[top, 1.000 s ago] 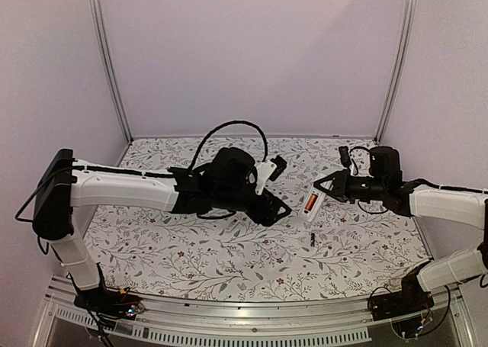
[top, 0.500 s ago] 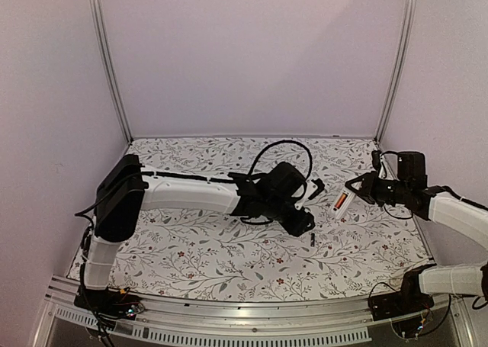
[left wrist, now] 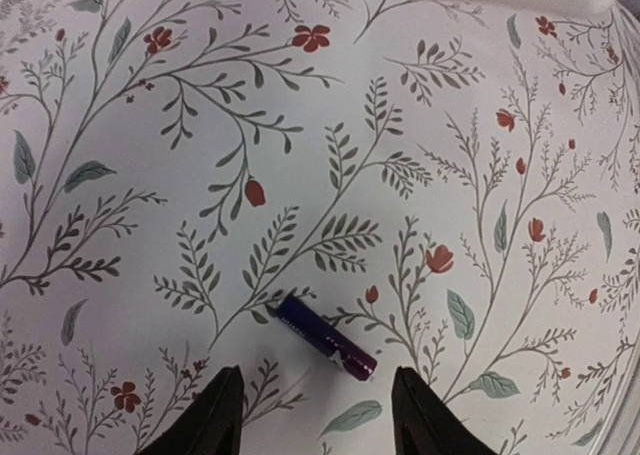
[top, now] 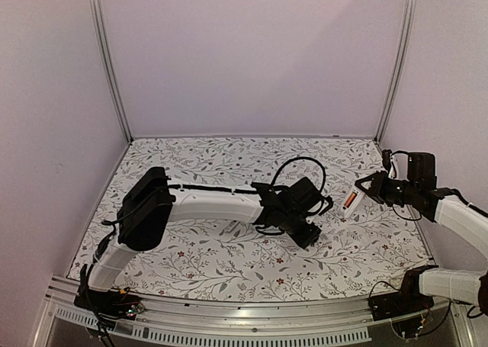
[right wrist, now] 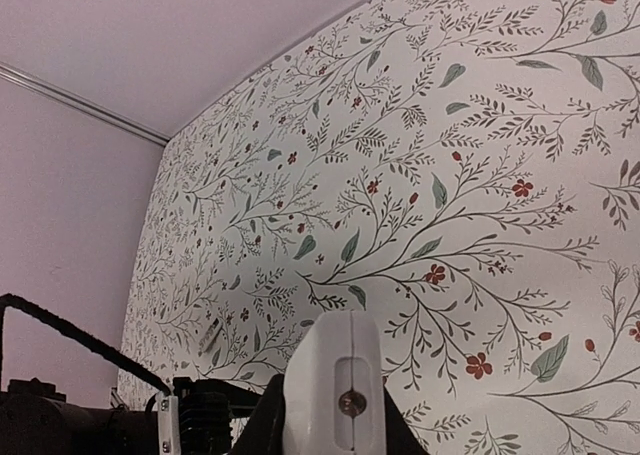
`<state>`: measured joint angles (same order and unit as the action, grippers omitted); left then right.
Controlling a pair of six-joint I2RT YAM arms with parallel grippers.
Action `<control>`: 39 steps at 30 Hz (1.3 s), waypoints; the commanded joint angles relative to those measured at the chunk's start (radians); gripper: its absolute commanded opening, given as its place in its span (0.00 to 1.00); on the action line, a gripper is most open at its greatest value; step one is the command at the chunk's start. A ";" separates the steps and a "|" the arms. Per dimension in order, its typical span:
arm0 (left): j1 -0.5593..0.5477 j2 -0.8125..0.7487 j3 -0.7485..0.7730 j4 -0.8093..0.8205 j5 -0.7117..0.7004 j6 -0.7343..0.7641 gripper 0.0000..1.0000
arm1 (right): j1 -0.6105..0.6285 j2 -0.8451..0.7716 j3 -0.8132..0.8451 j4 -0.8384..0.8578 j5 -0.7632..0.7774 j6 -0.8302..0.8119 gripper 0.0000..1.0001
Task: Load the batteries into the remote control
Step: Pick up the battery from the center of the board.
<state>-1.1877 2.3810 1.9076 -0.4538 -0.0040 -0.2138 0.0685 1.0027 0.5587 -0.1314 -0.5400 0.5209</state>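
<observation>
We find the left gripper (top: 309, 236) low over the floral cloth (top: 229, 263), right of centre and in the nearer half of the worktop. Its arm reaches across from the near left corner. In the left wrist view its jaws stand wide apart and hold nothing. The black battery (left wrist: 325, 337) lies flat on the cloth just beyond the two fingertips (left wrist: 215, 415), in line with the gap between them and touching neither. It lies slantwise and has a slightly violet sheen. The overhead view does not show this battery, because the gripper body covers that spot.

Farther back and close to the right edge, about midway between the near and far edges, the right gripper (top: 366, 191) holds the remote control (top: 350, 200) clear of the cloth. Its jaws are closed on the sides of the white body. The orange-red battery (top: 350, 202) shows as a coloured strip along that body. We cannot tell whether it is fully seated. The right wrist view shows the remote end-on, a recessed slot with a small round metal part in its end face.

A black cable (top: 301, 168) loops above the left wrist.
</observation>
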 commanded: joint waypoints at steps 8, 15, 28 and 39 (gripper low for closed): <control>-0.011 0.077 0.109 -0.090 -0.021 -0.001 0.51 | -0.020 -0.010 -0.006 -0.038 -0.009 -0.030 0.00; -0.016 0.138 0.185 -0.156 -0.060 0.024 0.51 | -0.027 -0.008 0.004 -0.052 -0.018 -0.032 0.00; 0.004 0.081 0.089 -0.219 -0.087 0.088 0.20 | -0.028 -0.006 -0.014 0.032 -0.114 -0.026 0.00; 0.103 -0.279 -0.409 0.120 -0.012 0.029 0.00 | 0.024 0.050 -0.041 0.260 -0.319 0.028 0.00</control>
<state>-1.1393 2.2513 1.6585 -0.4911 -0.0521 -0.1513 0.0566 1.0424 0.5308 0.0074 -0.7746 0.5320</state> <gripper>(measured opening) 0.083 0.192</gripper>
